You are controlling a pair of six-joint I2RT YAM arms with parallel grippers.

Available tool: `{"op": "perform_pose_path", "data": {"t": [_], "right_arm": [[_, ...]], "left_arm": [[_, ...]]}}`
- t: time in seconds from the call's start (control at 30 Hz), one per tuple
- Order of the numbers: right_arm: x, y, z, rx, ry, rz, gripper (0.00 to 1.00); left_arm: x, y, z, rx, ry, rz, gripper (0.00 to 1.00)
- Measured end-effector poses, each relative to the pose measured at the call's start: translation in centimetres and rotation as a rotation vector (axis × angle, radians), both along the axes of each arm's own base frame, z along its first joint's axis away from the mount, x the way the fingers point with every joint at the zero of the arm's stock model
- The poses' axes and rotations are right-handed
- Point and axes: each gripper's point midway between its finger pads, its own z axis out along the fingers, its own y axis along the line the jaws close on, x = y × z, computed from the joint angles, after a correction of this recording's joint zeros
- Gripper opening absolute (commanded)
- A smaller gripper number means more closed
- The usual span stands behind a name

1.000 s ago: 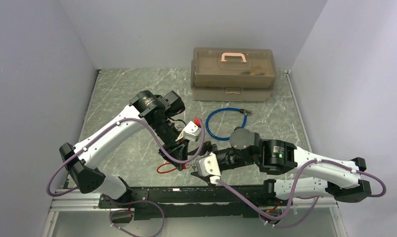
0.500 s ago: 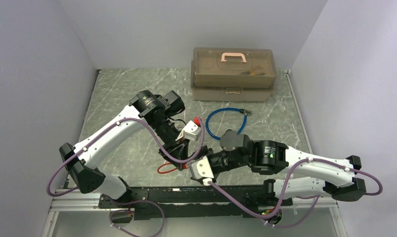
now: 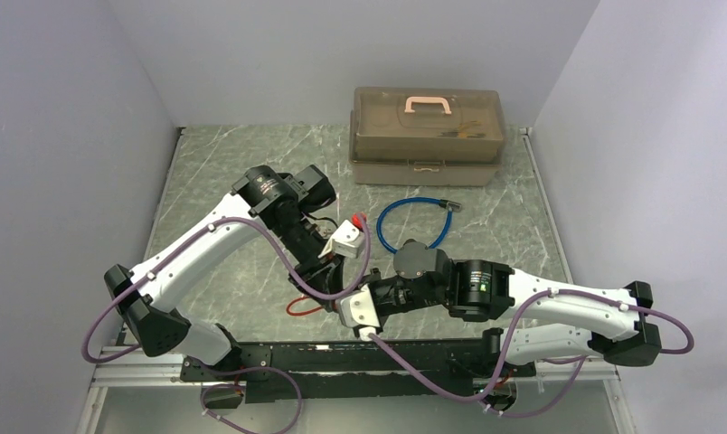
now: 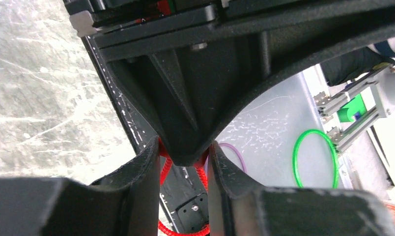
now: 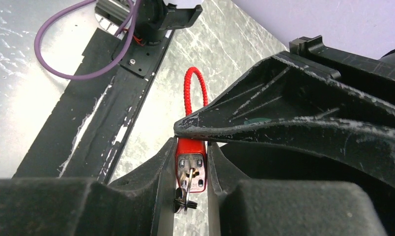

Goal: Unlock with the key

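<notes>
Risk: you're twisting off-axis and the small metal key (image 5: 188, 178) is slipping out of the red cable padlock (image 5: 191, 161), sitting between right gripper (image 5: 189, 151) fingers, which are narrowing close around it; contact unclear. The right arm is reaching low and left, meeting the left gripper (image 4: 183, 145), whose hold I can't tell
</notes>
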Motion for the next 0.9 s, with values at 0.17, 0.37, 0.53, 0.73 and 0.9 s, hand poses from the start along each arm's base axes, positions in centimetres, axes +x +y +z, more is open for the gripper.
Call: {"op": "perform_pose_path", "data": {"t": [0.17,0.37,0.53,0.73,0.9], "right_arm": [[0.8,-0.1,0.1,0.002,-0.013,-0.041,0.00],[2.0,-0.7,0.5,0.018,-0.012,-0.129,0.00],[2.8,-0.7,1.7,0.069,0.005,-0.191,0.00],[3.7,-0.2,3.1,0.140,0.028,-0.257,0.00],[4.4,-0.1,4.0,0.181,0.055,-0.294,0.00]], "left_arm": [[0.8,0.1,0.2,-0.006,-0.018,0.024,0.99],[4.2,0.6,2.1,-0.050,-0.138,0.124,0.99],[6.6,1.3,3.8,-0.102,-0.376,0.222,0.99],[8.1,3.1,5.4,-0.188,-0.600,0.355,0.99],[7.3,3.2,6.0,-0.222,-0.607,0.349,0.99]]}}
